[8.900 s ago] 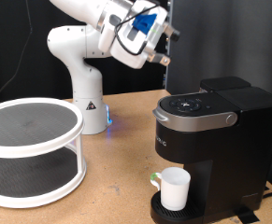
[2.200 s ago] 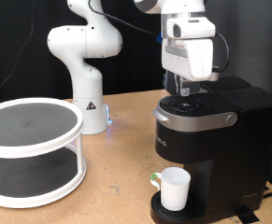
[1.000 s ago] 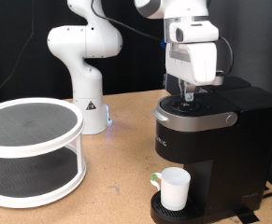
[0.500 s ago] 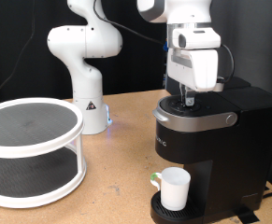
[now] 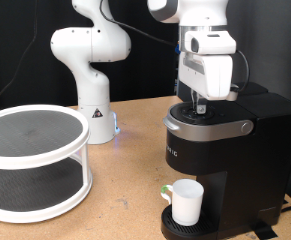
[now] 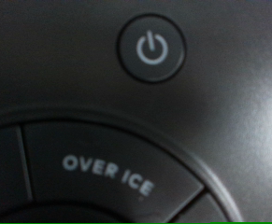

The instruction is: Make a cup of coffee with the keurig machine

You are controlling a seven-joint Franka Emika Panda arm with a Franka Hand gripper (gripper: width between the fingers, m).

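the white gripper hangs right over the flat top of the keurig machine, a boxy dull-black coffee maker with a shiny grey rim, and its fingers are pinched shut. the wrist view shows a round power button and a curved button that says "over ice". the cup, small, white and round, sits on the machine's round base, and a white round two-level rack stands at the exterior view's left.

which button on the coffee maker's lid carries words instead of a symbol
The wide OVER ICE button carries words; the round power button beside it has only a symbol.
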